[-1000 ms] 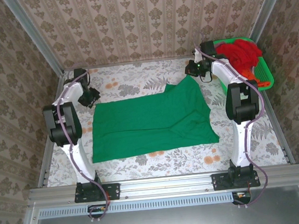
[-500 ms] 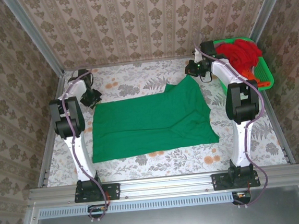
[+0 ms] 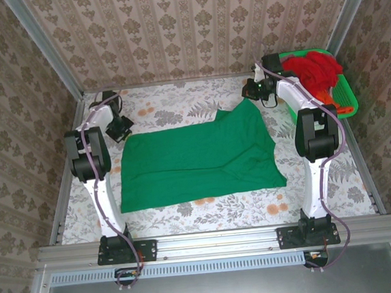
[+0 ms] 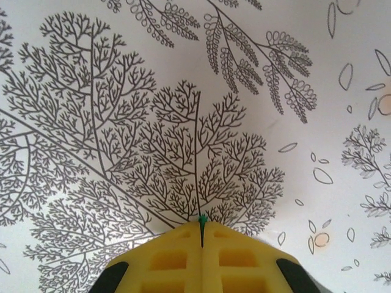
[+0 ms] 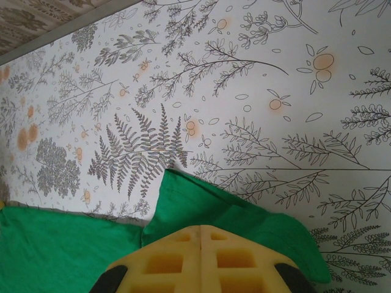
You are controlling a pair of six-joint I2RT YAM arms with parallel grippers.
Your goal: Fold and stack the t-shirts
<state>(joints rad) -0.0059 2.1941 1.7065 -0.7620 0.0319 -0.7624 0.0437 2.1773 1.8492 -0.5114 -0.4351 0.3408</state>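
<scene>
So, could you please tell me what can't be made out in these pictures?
- Left claw: left wrist view, a green sliver sits between the shut pads; the fingers hide how much cloth is pinched.
- Right claw: right wrist view, shut over the green t-shirt; its fingers hide whether cloth is pinched.
- Basket: top view, red cloth buries the orange cloth; garment count unclear.

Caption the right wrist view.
Shut right hand grips a corner of the green t-shirt over the floral table cover.
</scene>
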